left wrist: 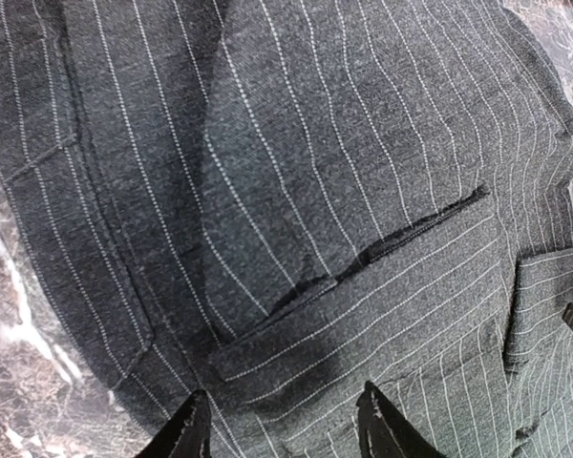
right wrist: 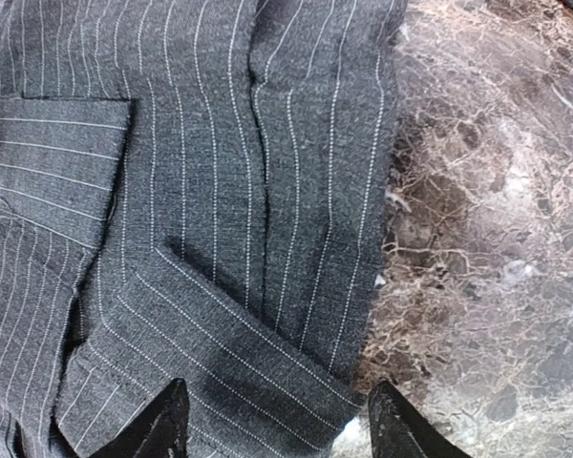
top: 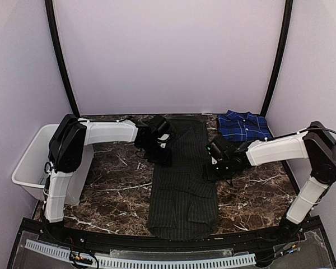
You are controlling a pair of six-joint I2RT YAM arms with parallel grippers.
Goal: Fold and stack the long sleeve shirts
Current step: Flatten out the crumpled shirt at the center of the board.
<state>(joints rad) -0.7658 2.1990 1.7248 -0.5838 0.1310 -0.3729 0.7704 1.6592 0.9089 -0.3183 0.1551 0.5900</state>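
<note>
The black pinstriped shirt (top: 182,185) is laid out flat and long on the marble bench (top: 115,190). The left claw (left wrist: 282,401) is held spread over the shirt's left side, and nothing is pinched. The right claw (right wrist: 277,396) is spread across the shirt's right edge. The folded blue plaid shirt (top: 243,126) is seen just past its far right corner. The white bin (top: 28,162) is well off to its left.

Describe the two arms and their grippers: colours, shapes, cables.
The left arm and right arm both have white tubular links, bulky black joint housings and black wrists. A thin black cable loops over the right elbow. The left gripper and right gripper end in black, pointed fingertips.
</note>
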